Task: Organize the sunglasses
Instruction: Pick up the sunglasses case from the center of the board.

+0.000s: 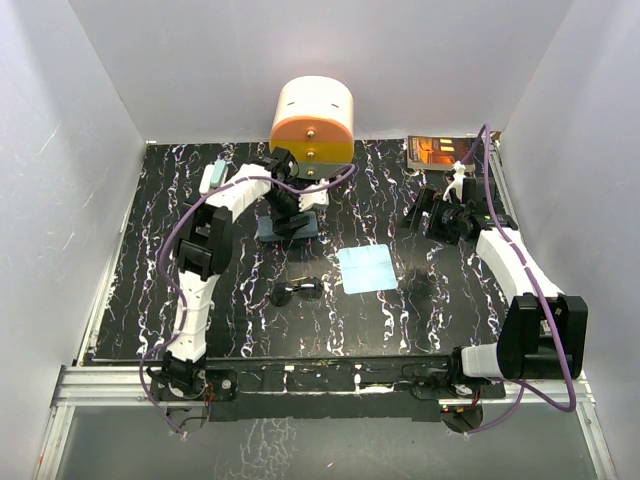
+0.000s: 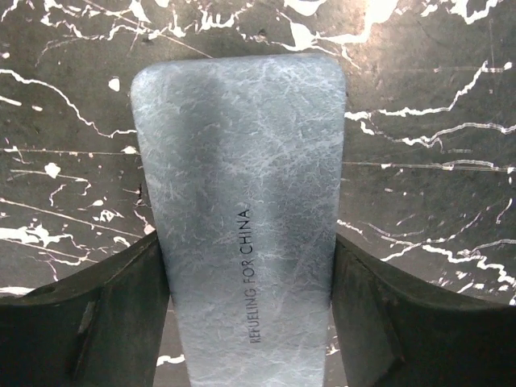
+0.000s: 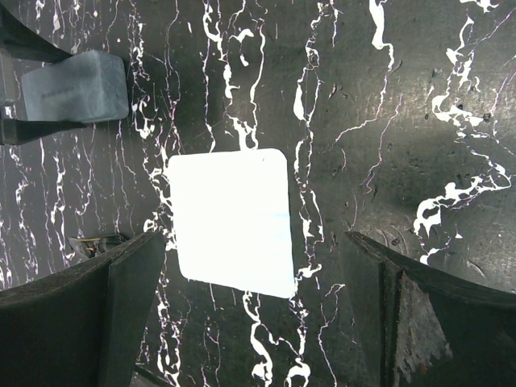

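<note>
The sunglasses (image 1: 300, 292) lie folded on the black marble table (image 1: 150, 300), near the front middle. In the right wrist view they (image 3: 97, 243) peek out beside my left finger. The closed grey-blue case (image 1: 288, 228) lies farther back. My left gripper (image 1: 290, 212) reaches down over it. In the left wrist view both fingers press the long sides of the case (image 2: 242, 161), which bears printed text. My right gripper (image 1: 430, 215) is open and empty above the table, right of the light-blue cloth (image 1: 367, 268). The cloth (image 3: 232, 222) shows washed out between its fingers.
A cream and orange cylinder (image 1: 312, 122) stands at the back middle, just behind the case. An orange-printed box (image 1: 438, 152) is at the back right. A pale teal object (image 1: 211, 178) lies at the back left. White walls enclose the table.
</note>
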`<state>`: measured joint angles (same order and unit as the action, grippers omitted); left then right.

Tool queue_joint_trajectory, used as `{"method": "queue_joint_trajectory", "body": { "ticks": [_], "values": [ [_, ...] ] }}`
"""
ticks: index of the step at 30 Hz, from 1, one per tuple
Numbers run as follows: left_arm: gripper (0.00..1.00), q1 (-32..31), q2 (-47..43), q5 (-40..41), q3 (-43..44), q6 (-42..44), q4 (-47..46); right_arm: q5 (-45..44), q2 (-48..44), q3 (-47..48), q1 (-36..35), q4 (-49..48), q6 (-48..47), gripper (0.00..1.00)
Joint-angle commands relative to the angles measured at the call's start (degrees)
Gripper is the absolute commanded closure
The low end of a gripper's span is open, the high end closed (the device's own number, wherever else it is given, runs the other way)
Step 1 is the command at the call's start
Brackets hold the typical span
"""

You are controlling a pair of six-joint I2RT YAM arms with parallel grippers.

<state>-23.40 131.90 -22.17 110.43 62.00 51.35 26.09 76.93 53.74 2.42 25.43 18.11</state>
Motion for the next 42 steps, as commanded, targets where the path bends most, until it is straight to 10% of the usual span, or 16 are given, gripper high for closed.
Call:
{"method": "queue_joint_trajectory", "body": {
  "ticks": [1, 7, 20, 26, 31, 36, 42],
  "values": [
    [0.45, -0.2, 0.6, -3.2, 3.9, 1.3, 7.1, 0.8, -0.1, 0.1, 0.3, -3.1, -0.9, 0.01],
    [1.0, -0.3, 1.7, -5.9, 7.0, 1.3, 15.0, 2.4, -1.0, 0.2, 0.3, -3.2, -1.1, 0.01],
    [1.0, 1.9, -14.3, -29.9, 6.6, -28.9, 3.0, 12.0, -6.6, -0.7, 0.3, -10.1, 5.5, 0.07],
    [1.0, 5.1, -23.6, -42.6, -5.1, -62.1, -24.5, 6.0, -19.8, -8.0, 0.2, -21.6, 13.0, 0.05],
    [1.0, 5.6, -27.6, -48.7, -16.5, -86.1, -51.5, 22.5, -19.1, -5.0, -0.2, -25.4, 17.2, 0.04],
    [1.0, 5.6, -28.7, -51.0, -25.7, -113.2, -81.5, 28.4, -20.0, -13.1, -5.0, -57.3, 32.2, 0.02],
    [1.0, 5.6, -29.8, -48.6, -29.9, -127.2, -98.9, 24.0, -13.6, -6.8, -18.3, -54.3, 24.1, 0.01]
  ]
}}
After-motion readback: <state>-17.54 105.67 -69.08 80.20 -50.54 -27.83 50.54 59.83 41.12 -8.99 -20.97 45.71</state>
